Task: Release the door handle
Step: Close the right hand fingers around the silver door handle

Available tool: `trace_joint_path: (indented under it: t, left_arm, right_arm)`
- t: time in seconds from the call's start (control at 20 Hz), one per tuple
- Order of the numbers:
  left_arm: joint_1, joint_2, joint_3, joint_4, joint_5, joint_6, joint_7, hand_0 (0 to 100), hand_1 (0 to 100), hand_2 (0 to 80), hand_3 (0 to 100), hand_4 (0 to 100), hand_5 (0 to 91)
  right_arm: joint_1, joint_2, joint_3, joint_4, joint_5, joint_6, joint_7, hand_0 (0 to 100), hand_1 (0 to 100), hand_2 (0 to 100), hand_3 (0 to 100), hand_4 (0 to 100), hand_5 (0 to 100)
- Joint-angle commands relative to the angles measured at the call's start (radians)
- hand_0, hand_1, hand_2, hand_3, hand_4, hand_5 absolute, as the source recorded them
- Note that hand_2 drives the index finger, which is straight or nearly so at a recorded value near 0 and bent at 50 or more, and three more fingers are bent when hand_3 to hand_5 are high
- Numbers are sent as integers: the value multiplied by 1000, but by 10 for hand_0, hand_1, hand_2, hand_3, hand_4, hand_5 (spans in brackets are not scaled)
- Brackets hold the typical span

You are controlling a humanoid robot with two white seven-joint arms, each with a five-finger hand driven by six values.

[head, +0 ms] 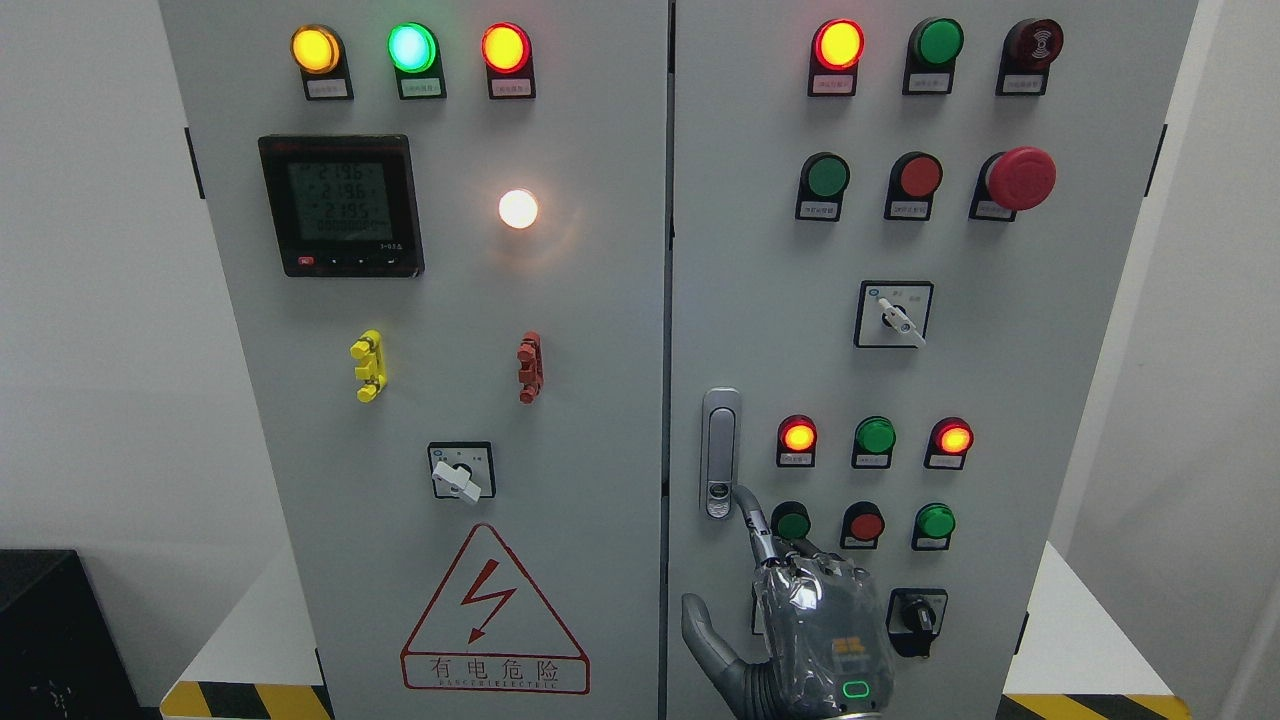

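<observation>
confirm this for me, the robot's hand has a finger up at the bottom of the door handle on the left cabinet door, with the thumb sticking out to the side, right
Not quite. The head view shows the door handle on the right cabinet door, just beside the centre seam, not on the left door. The rest holds: the right hand has one finger reaching up to the handle's lower end, and its thumb sticks out to the side.

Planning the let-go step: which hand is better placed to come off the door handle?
The right hand: its arm enters at the bottom right of middle and one extended finger touches the door handle at its lower end. No left hand shows.
</observation>
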Motion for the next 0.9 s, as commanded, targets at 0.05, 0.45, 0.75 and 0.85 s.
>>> trace_joint_path:
  t: [0.05,0.45,0.75,0.85]
  left_arm:
    - [0,0,0,0,0,-1,-1,0,0,46,110,9,0]
    - [0,0,0,0,0,-1,-1,0,0,46,110,8,0]
    - [0,0,0,0,0,1,-1,0,0,46,109,9,0]
    - [0,0,0,0,0,1,-1,0,0,47,111,8,0]
  right_arm:
    - [-10,-2,4,29,13,1,1,352,239,0,736,717,738]
    - [-19,-2,4,57,26,3,1,349,252,0,740,720,737]
    - [-33,0,2,72,26,3,1,347,254,0,751,731,740]
    - [-33,1,4,72,26,3,1,347,254,0,752,730,741]
